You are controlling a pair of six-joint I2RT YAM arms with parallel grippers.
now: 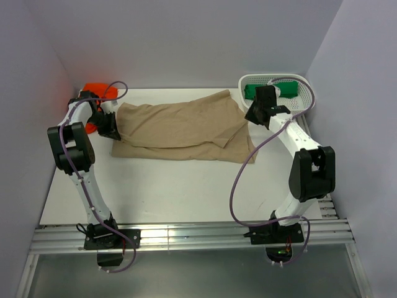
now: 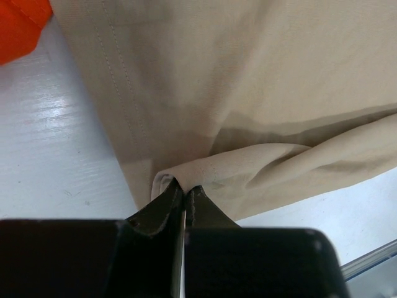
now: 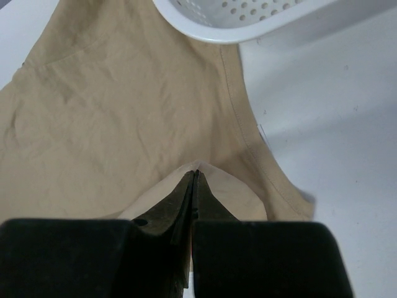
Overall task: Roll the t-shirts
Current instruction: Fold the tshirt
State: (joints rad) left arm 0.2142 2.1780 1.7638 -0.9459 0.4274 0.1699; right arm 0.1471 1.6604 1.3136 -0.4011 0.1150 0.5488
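The tan t-shirt [image 1: 180, 127] lies folded lengthwise across the back of the table. My left gripper [image 1: 110, 127] is shut on its left edge; in the left wrist view the tips [image 2: 184, 188] pinch a fold of tan cloth [image 2: 260, 93]. My right gripper [image 1: 253, 115] is shut on the shirt's right edge; the right wrist view shows the tips [image 3: 195, 174] pinching tan cloth [image 3: 124, 124]. The orange t-shirt [image 1: 99, 90] lies at the back left, behind the left arm, and also shows in the left wrist view [image 2: 18, 28]. The dark green t-shirt [image 1: 276, 92] lies in the white basket [image 1: 303, 105].
The white perforated basket stands at the back right corner, right behind my right gripper; its rim shows in the right wrist view [image 3: 248, 25]. Grey walls close in the table on the left, back and right. A metal rail [image 1: 186, 236] runs along the near edge.
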